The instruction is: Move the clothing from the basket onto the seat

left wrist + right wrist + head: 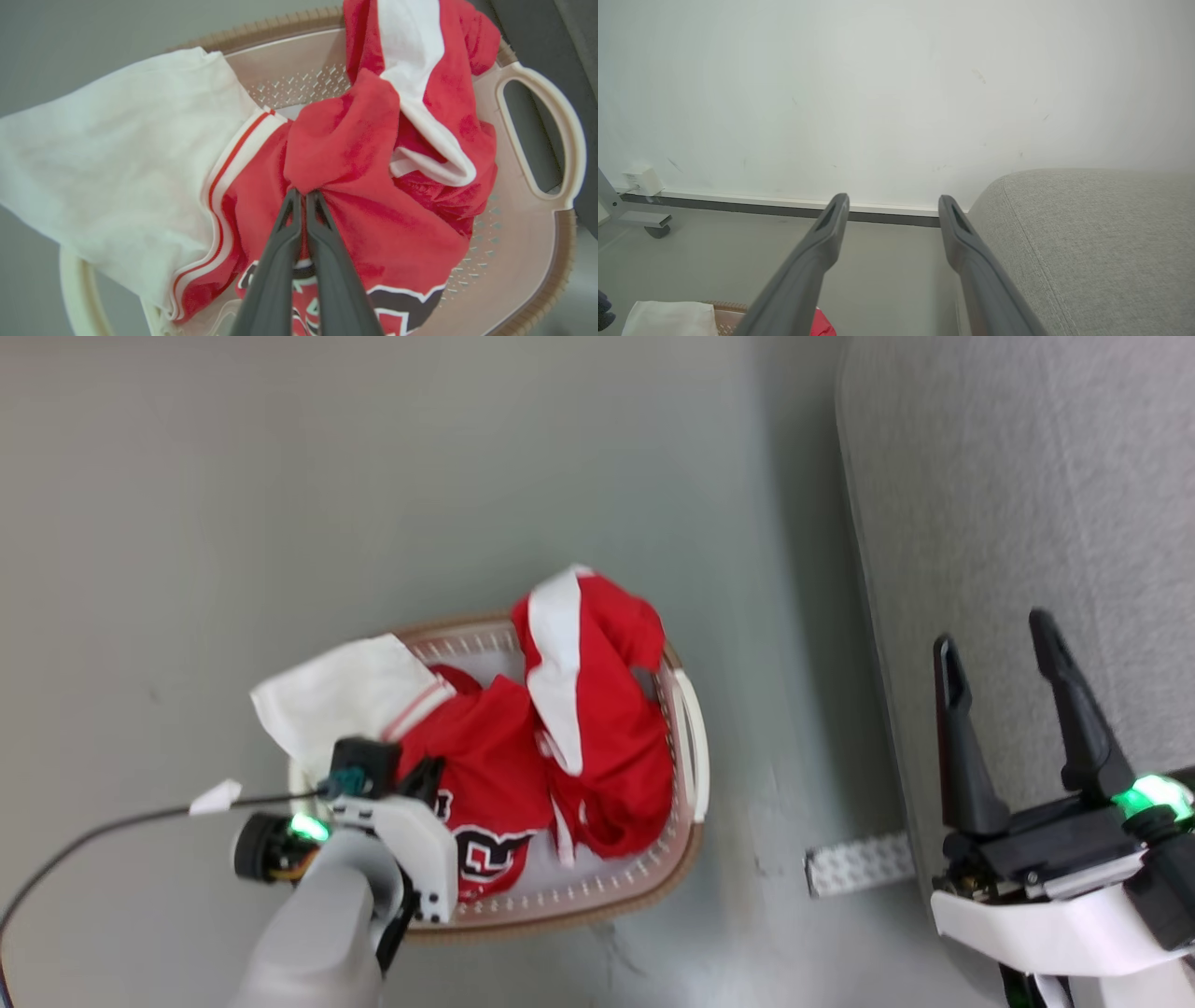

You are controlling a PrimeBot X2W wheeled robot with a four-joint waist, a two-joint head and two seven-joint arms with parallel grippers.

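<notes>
At the left, a pale cloth [336, 695] is seen draped over the left rim of the basket [653, 877] and hanging outward above the floor [373, 476]. Just beside it, the left gripper [303, 193] is lowered into the basket, its fingers pressed together on a bunched fold of the clothing [355, 154]. The task is judged to be at its first lift: both red garments lie in the basket, one heaped up over the far rim, and nothing has been laid on the seat [1027, 476]. Since the garments are piled against each other, it cannot be told whether one or both would rise with the pinch. To the right of the basket's handle [698, 737], a bare strip of floor is left open before the seat's rounded edge, with a small pale perforated piece [859, 863] lying at its foot. The seat's top is bare wherever it is shown. At the far right, the right gripper [994, 630] is held with its fingers spread wide over the seat, holding nothing.
</notes>
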